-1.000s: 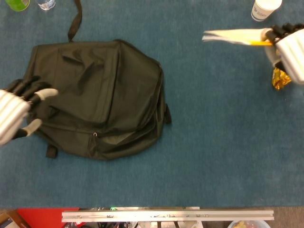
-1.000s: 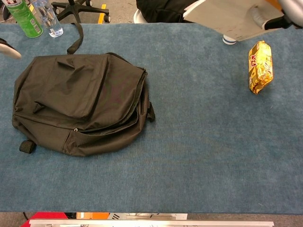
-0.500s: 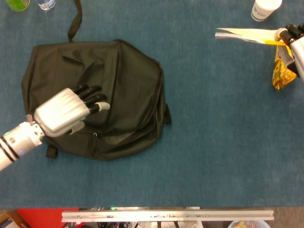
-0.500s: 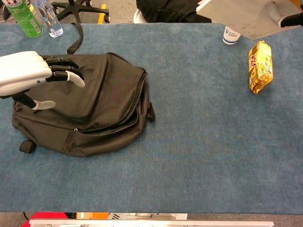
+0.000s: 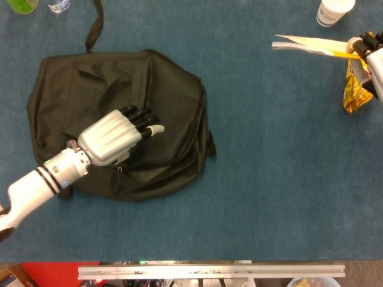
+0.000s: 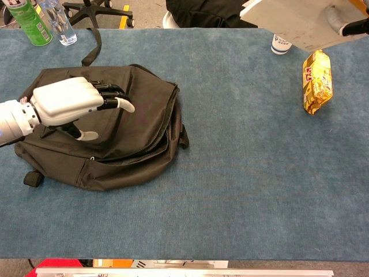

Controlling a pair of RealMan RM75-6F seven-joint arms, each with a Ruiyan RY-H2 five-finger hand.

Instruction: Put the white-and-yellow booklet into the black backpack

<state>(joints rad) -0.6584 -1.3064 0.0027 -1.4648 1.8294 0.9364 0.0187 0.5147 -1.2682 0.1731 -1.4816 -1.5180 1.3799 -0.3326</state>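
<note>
The black backpack (image 5: pixel 167 101) (image 6: pixel 144 138) lies flat at the left of the blue table, its zipper along the near side. My left hand (image 5: pixel 116 136) (image 6: pixel 72 104) hovers over the pack's middle, fingers apart and holding nothing. The white-and-yellow booklet (image 5: pixel 308 45) (image 6: pixel 291 20) is held up in the air at the far right, seen edge-on in the head view. My right hand (image 5: pixel 372 52) (image 6: pixel 346 20) grips it at its right end; most of that hand is cut off by the frame edge.
A yellow snack packet (image 5: pixel 353 95) (image 6: pixel 317 81) lies at the right below the booklet. A white paper cup (image 5: pixel 332 12) (image 6: pixel 281 43) stands at the back right. A green can (image 6: pixel 26 22) and a clear bottle (image 6: pixel 59 23) stand at the back left corner.
My left hand has swept in from the left edge to above the backpack's middle. The right hand with the booklet shifted slightly rightward, then held still.
</note>
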